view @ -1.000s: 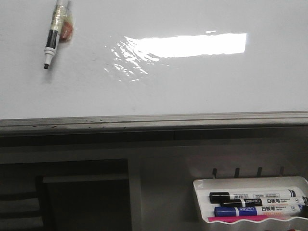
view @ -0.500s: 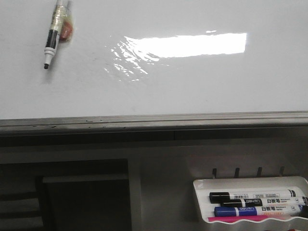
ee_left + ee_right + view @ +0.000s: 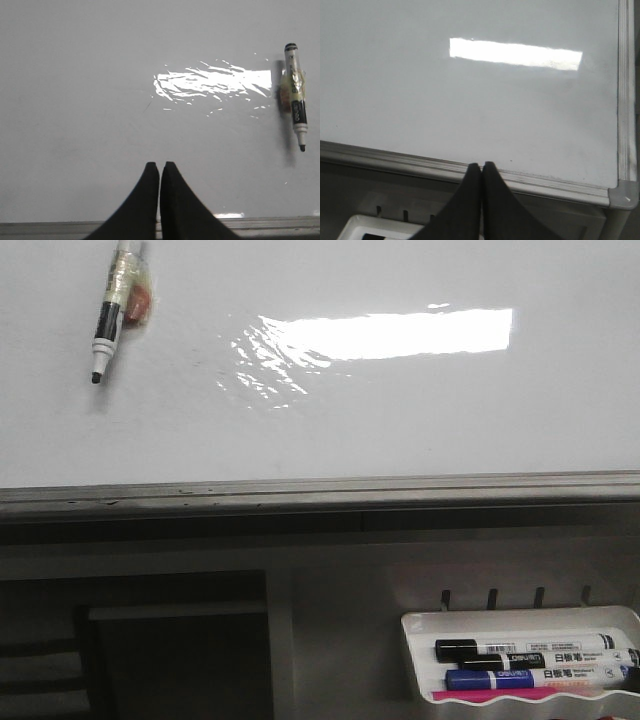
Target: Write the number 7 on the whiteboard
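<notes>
The whiteboard (image 3: 400, 430) is a glossy white board with a grey metal lower edge, and it reflects a bright rectangular light. No number 7 shows on it. A taped black-and-white marker (image 3: 110, 315) rests on the board at the upper left of the front view, tip pointing down; the left wrist view has the same marker (image 3: 296, 97) far off to one side. My left gripper (image 3: 160, 164) is shut and holds nothing, over bare board near the lower edge. My right gripper (image 3: 482, 164) is shut and holds nothing, at the board's lower frame. Neither gripper appears in the front view.
A small white marker tray (image 3: 520, 620) hangs below the board at the lower right with black and blue markers (image 3: 535, 665) in it. A dark shelf opening (image 3: 170, 640) lies under the board at the left. The board's grey corner piece (image 3: 624, 194) shows in the right wrist view.
</notes>
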Available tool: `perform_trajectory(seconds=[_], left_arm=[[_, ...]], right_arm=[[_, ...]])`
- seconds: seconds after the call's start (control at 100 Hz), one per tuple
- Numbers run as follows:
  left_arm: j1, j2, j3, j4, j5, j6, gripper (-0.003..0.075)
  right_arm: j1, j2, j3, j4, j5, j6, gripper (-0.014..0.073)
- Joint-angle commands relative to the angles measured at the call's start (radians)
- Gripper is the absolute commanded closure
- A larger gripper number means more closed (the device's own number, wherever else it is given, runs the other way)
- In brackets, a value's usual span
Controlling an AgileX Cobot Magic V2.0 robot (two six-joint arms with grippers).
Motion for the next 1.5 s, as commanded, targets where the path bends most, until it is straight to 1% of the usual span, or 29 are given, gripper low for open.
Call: perform_trajectory(seconds=[0.0, 0.13, 0.14, 0.24, 0.29, 0.33, 0.38, 0.43, 0.54, 0.67, 0.75, 0.83, 0.97, 1.03, 1.13, 1.2, 1.23, 1.27, 1.3, 1.34, 1.39, 1.42, 1.44, 1.49], left_arm=[[0.002, -0.03, 0.035, -0.119, -0.071, -0.009, 0.0741], [0.002, -0.03, 0.035, -0.37, -0.071, -0.009, 0.0741], [0.002, -0.03, 0.035, -0.37, -0.071, -0.009, 0.0741], [0.002, -0.03, 0.035, -0.537, -0.071, -0.009, 0.0741], [0.002, -0.03, 0.033, -0.612, -0.073, -0.009, 0.0741], [0.002, -0.03, 0.033, -0.652, -0.073, -0.009, 0.0741], [0.002, -0.03, 0.026, -0.688, -0.072, -0.009, 0.0741], [0.002, -0.03, 0.015, -0.69, -0.061, -0.009, 0.0741], [0.002, -0.023, -0.043, -0.663, 0.01, 0.005, 0.0741], [0.002, 0.047, -0.166, -0.499, 0.145, 0.009, 0.0741], [0.002, 0.133, -0.261, -0.399, 0.241, 0.009, 0.0741], [0.002, 0.23, -0.363, -0.309, 0.356, 0.024, 0.0741], [0.002, 0.396, -0.517, -0.284, 0.512, 0.125, 0.0741], [-0.003, 0.453, -0.562, -0.284, 0.539, 0.138, 0.0741], [-0.047, 0.515, -0.596, -0.316, 0.522, 0.138, 0.074], [-0.091, 0.546, -0.605, -0.322, 0.491, 0.15, 0.0735], [-0.107, 0.557, -0.606, -0.326, 0.475, 0.161, 0.0722], [-0.13, 0.571, -0.606, -0.326, 0.456, 0.161, 0.0685], [-0.143, 0.581, -0.606, -0.326, 0.44, 0.161, 0.0648], [-0.161, 0.595, -0.606, -0.329, 0.423, 0.161, 0.0579], [-0.178, 0.612, -0.606, -0.342, 0.398, 0.161, 0.0487], [-0.185, 0.623, -0.606, -0.35, 0.385, 0.161, 0.0426], [-0.191, 0.631, -0.606, -0.355, 0.374, 0.161, 0.0403], [-0.204, 0.65, -0.606, -0.362, 0.349, 0.161, 0.034]], right_arm=[[-0.007, -0.02, 0.032, 0.106, -0.112, -0.008, 0.0665], [-0.007, -0.02, 0.032, 0.33, -0.178, -0.008, 0.0665], [-0.007, -0.02, 0.032, 0.341, -0.182, -0.008, 0.0665], [-0.007, -0.02, 0.032, 0.476, -0.232, -0.008, 0.0665], [-0.007, -0.02, 0.03, 0.572, -0.247, -0.008, 0.0665], [-0.007, -0.02, 0.03, 0.632, -0.25, -0.008, 0.0665], [-0.007, -0.02, 0.023, 0.667, -0.234, -0.008, 0.0664], [-0.007, -0.02, 0.009, 0.667, -0.197, -0.008, 0.0664], [-0.007, -0.003, -0.05, 0.635, -0.09, -0.028, 0.0643], [-0.007, 0.093, -0.153, 0.557, 0.069, -0.035, 0.0643], [-0.007, 0.184, -0.235, 0.503, 0.163, -0.035, 0.0643], [-0.007, 0.286, -0.312, 0.477, 0.245, -0.035, 0.0643], [-0.007, 0.447, -0.441, 0.467, 0.342, -0.037, 0.0643], [-0.007, 0.501, -0.487, 0.466, 0.371, -0.039, 0.0643], [-0.007, 0.564, -0.541, 0.466, 0.408, -0.044, 0.0643], [-0.007, 0.593, -0.568, 0.466, 0.429, -0.066, 0.0608], [-0.007, 0.601, -0.574, 0.466, 0.434, -0.069, 0.0569], [-0.007, 0.609, -0.585, 0.466, 0.439, -0.069, 0.0515], [-0.007, 0.614, -0.59, 0.466, 0.438, -0.069, 0.0449], [-0.007, 0.617, -0.597, 0.466, 0.438, -0.069, 0.0376], [-0.007, 0.617, -0.6, 0.468, 0.434, -0.069, 0.0265], [-0.007, 0.617, -0.6, 0.47, 0.427, -0.069, 0.0222], [-0.007, 0.617, -0.6, 0.47, 0.425, -0.069, 0.0197], [-0.007, 0.617, -0.6, 0.47, 0.419, -0.069, 0.0172]])
